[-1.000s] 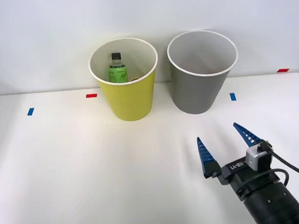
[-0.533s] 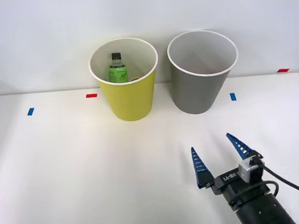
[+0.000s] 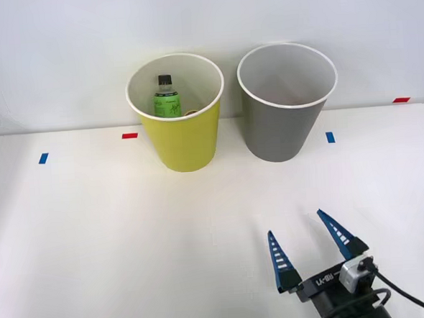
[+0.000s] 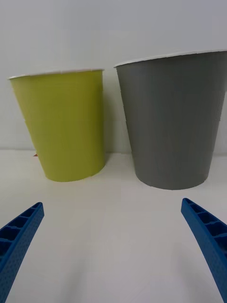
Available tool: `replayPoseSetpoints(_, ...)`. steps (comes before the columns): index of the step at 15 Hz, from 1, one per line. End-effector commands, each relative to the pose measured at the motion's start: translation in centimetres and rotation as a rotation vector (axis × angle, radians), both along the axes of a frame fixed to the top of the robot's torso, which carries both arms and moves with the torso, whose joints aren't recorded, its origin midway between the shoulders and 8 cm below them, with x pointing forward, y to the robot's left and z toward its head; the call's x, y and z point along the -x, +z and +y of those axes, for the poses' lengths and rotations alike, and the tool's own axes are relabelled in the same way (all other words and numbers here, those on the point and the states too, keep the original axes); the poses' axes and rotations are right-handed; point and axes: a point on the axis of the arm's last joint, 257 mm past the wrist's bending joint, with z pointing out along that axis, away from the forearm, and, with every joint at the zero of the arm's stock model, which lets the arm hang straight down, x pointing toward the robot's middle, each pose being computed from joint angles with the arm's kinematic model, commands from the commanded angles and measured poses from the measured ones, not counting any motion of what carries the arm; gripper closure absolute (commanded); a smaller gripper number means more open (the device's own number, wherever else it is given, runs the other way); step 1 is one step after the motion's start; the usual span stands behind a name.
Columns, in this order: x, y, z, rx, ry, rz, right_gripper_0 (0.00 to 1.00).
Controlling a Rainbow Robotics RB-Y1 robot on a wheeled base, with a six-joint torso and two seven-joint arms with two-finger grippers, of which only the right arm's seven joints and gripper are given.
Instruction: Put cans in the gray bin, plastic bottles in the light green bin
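Bins first: our gray bin (image 3: 287, 100) and light green bin (image 3: 178, 114) stand side by side, the plastic bottle (image 3: 166, 98) already inside the green one, while our right gripper (image 3: 309, 248), fingers spread and empty, apparently needs only retreat.

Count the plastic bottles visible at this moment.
1. The plastic bottle stands upright inside the light green bin, left of the gray bin. Either bin's lower inside is hidden, so more could be out of sight.
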Motion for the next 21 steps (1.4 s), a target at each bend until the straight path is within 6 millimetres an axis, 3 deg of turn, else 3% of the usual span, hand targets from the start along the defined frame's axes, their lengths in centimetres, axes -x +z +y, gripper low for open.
replayPoseSetpoints(1,1.6,-1.2,-0.9,0.112,-0.066,-0.012,0.00)
replayPoseSetpoints(6,4.3,-3.4,-1.6,0.116,-0.149,0.055,0.00)
replayPoseSetpoints(8,5.6,-4.1,-1.6,0.042,-0.167,0.099,0.00)
replayPoseSetpoints(14,7.2,-3.6,-2.7,-0.011,-0.193,0.087,0.00)
replayPoseSetpoints(21,7.7,-3.6,-1.5,0.101,-0.099,0.056,0.00)
